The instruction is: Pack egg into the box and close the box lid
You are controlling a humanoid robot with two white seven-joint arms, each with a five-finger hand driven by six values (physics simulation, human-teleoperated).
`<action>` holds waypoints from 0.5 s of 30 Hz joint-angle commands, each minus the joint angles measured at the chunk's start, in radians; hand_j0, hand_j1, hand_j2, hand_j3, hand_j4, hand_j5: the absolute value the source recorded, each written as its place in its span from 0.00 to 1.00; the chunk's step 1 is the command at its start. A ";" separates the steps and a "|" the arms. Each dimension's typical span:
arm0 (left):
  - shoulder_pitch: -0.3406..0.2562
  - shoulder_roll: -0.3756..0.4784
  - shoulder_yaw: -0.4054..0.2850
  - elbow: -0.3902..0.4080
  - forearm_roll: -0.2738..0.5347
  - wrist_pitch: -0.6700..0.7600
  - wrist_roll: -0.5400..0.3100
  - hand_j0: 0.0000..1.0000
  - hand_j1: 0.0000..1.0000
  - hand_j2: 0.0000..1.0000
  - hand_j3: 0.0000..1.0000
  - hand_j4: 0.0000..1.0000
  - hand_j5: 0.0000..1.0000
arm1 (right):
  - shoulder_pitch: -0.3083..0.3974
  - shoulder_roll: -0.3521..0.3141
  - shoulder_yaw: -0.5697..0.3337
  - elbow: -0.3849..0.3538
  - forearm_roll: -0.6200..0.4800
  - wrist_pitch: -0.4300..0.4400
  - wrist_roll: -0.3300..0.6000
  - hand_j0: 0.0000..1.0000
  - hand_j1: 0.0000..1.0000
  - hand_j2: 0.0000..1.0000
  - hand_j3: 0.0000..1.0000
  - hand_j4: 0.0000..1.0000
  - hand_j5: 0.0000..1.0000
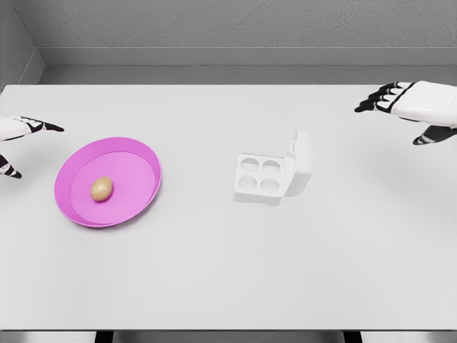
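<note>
Head view: left robot hand (21, 136) and right robot hand (410, 103) hover with fingers spread, grasping nothing.

Single head view, set high and angled steeply down across the white table (228, 271) toward the grey back wall (235, 25), far enough off to take in both side edges, near edge at the frame's bottom; no second view.

My left hand (21, 128), left edge of frame: white shell, black fingertips, black bands at finger joints. My right hand (418, 103), upper right of frame: smooth white back, black fingertips, black-and-white striped thumb below.
</note>
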 commanded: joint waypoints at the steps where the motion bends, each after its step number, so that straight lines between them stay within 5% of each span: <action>1: 0.000 -0.001 0.001 -0.001 0.006 0.003 0.000 1.00 1.00 1.00 1.00 1.00 1.00 | 0.000 0.000 0.002 -0.002 -0.003 0.003 0.000 1.00 1.00 1.00 1.00 1.00 1.00; 6: -0.002 -0.004 -0.019 -0.054 0.009 0.003 0.000 1.00 1.00 1.00 1.00 1.00 1.00 | 0.054 -0.008 0.002 -0.002 -0.008 0.003 0.000 1.00 1.00 1.00 1.00 1.00 1.00; 12: -0.021 -0.007 -0.110 -0.270 0.012 0.003 0.000 1.00 1.00 1.00 1.00 1.00 1.00 | 0.106 -0.008 0.002 -0.003 -0.004 0.003 0.000 1.00 1.00 1.00 1.00 1.00 1.00; 15: -0.029 -0.007 -0.136 -0.270 0.012 0.003 0.000 1.00 1.00 1.00 1.00 1.00 1.00 | 0.101 -0.011 -0.015 -0.006 -0.014 0.003 0.000 1.00 1.00 1.00 1.00 1.00 1.00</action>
